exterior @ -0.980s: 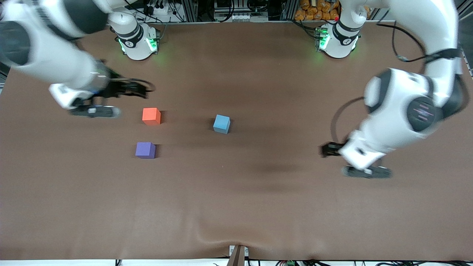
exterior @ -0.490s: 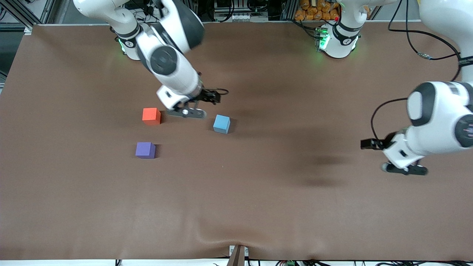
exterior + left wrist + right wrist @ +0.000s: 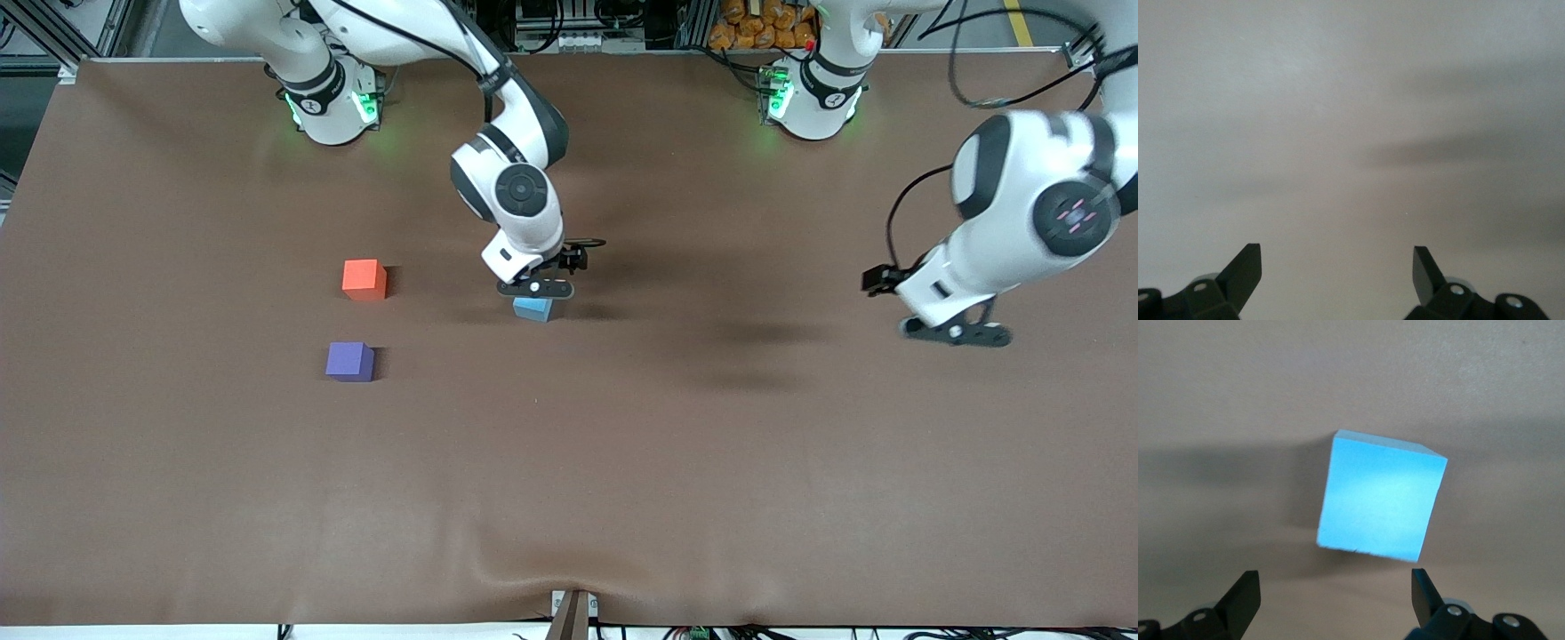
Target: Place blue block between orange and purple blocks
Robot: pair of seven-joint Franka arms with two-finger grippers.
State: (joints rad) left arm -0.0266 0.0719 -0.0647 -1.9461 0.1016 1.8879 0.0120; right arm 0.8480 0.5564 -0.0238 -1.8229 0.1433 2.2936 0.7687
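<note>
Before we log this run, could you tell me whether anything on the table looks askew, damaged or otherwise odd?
Nothing stands out. The blue block, orange block and purple block all sit flat and intact on the brown table. The right hand hangs open over the blue block; the left hand waits open toward its own end.

Three cubes sit on the bench (image 3: 622,462): one blue block (image 3: 533,309), one orange block (image 3: 364,278), one purple block (image 3: 349,362).

A big brown table cloth (image 3: 622,462) w/ a wrinkle near the front edge. Orange bags (image 3: 756,27) & cables (image 3: 382,22) sit past the top edge.
</note>
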